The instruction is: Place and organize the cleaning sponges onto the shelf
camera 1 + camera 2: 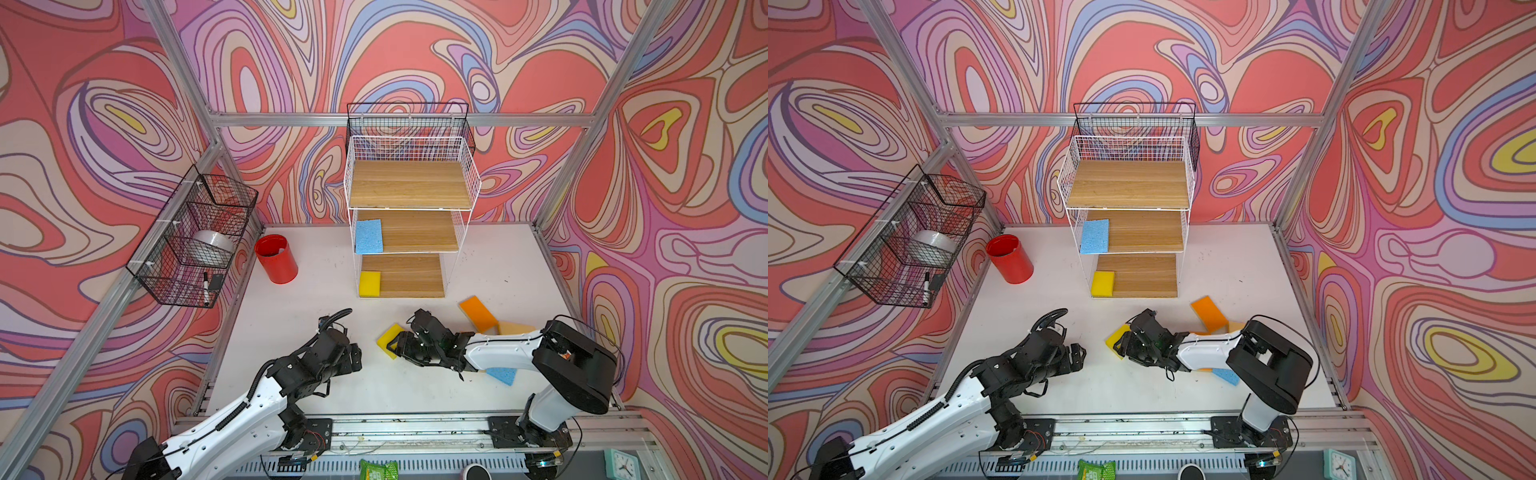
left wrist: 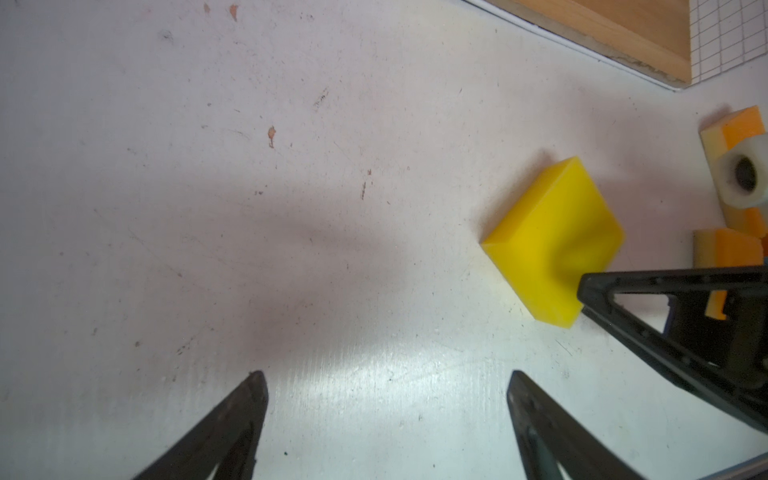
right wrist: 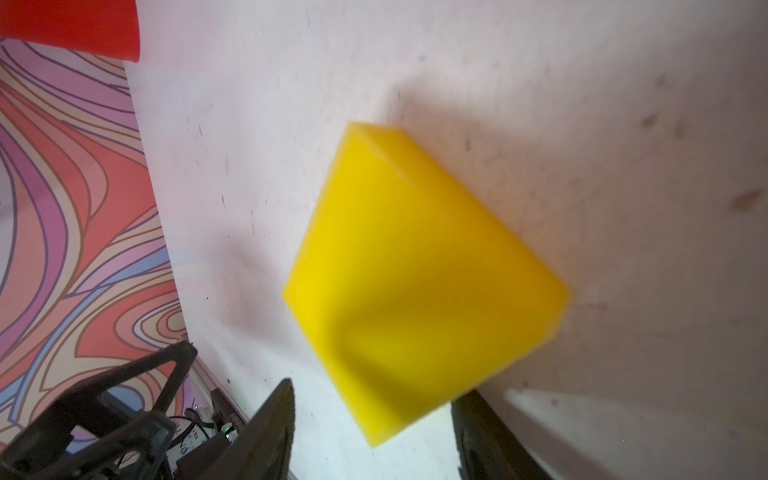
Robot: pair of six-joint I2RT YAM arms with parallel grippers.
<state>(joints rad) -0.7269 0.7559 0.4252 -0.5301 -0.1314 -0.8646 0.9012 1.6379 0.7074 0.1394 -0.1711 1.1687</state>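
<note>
Shelf (image 1: 411,185): blue sponge (image 1: 368,236), yellow sponge (image 1: 370,284); right gripper (image 1: 395,345) is part open at third sponge (image 3: 415,270); left gripper (image 2: 386,376) gapes empty.

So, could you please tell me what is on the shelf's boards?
A light blue sponge lies on the middle board, a yellow sponge on the bottom one; the top board is bare. The rear of both lower boards is hidden by the board above.

shelf (image 1: 411,185): white wire, three wood tiers, upright
middle tier: blue sponge (image 1: 368,236), flat, left side
bottom tier: yellow sponge (image 1: 370,284), flat, left front
off shelf: we see second yellow sponge (image 3: 415,270) tilted and dented, orange sponges (image 1: 478,313), second blue sponge (image 1: 503,376)
</note>
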